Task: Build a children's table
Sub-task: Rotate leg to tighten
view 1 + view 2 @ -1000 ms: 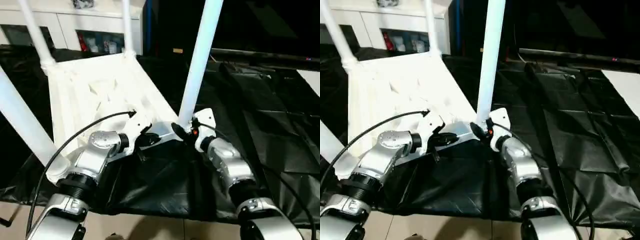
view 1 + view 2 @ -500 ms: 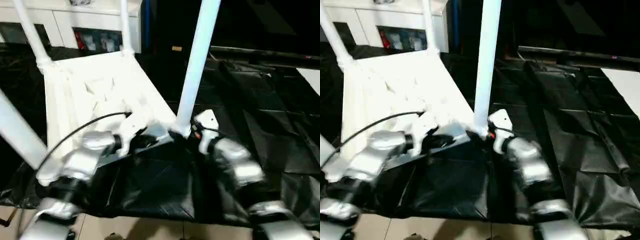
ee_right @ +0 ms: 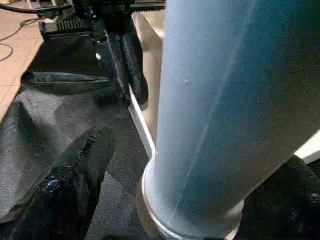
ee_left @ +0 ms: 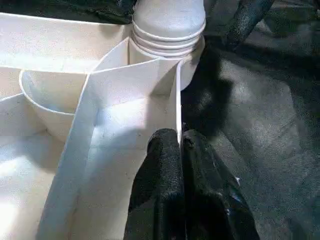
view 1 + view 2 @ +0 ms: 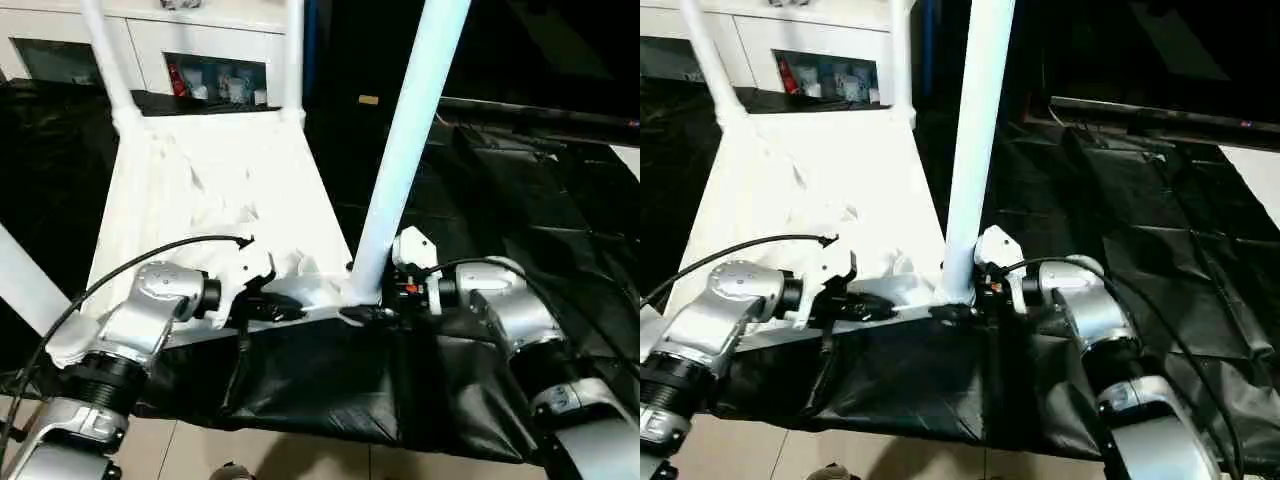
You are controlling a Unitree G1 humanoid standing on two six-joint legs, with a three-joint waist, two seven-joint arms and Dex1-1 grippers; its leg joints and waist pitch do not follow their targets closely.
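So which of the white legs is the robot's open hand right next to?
The near leg rising right in front of the right gripper, whose jaws stand open around its base. The other legs stand farther off.

Head stereo downward; wrist cameras close on leg (image 3: 215, 110)

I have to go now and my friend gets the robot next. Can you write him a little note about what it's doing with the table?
Left gripper: shut, pinching the near rim of the upside-down table top.
Right gripper: fingers open either side of the near right leg, at its base.
Done: four legs stand in the corner sockets; the near left leg runs out of frame.
Left: whether the legs are fully seated cannot be told; then turn the table upright.
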